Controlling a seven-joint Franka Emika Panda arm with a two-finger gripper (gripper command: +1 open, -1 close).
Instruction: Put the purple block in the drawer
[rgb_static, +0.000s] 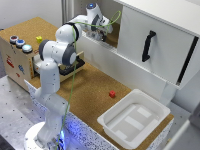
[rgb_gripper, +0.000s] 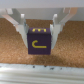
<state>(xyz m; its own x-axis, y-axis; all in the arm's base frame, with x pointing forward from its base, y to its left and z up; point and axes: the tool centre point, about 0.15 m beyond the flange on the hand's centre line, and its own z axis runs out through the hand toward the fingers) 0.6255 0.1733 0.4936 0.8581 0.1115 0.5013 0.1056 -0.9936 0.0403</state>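
Best done by keeping the gripper (rgb_gripper: 39, 31) clamped squarely on the purple block (rgb_gripper: 39, 43), lifting clear of the counter (rgb_gripper: 15, 52), then carrying steadily toward the drawer (rgb_static: 70, 67).

Two camera views. The exterior view looks down from high above and well back, taking in the whole cork-topped table (rgb_static: 95, 90), the white robot arm (rgb_static: 60, 50), a wooden box with a drawer (rgb_static: 67, 67) at the exterior view's left, and a white tub (rgb_static: 132, 120) at its right. The wrist view sits very close, facing the cork past the gripper (rgb_gripper: 40, 31) around a purple block (rgb_gripper: 39, 42). Both views share the gripper (rgb_static: 101, 34) and cork.
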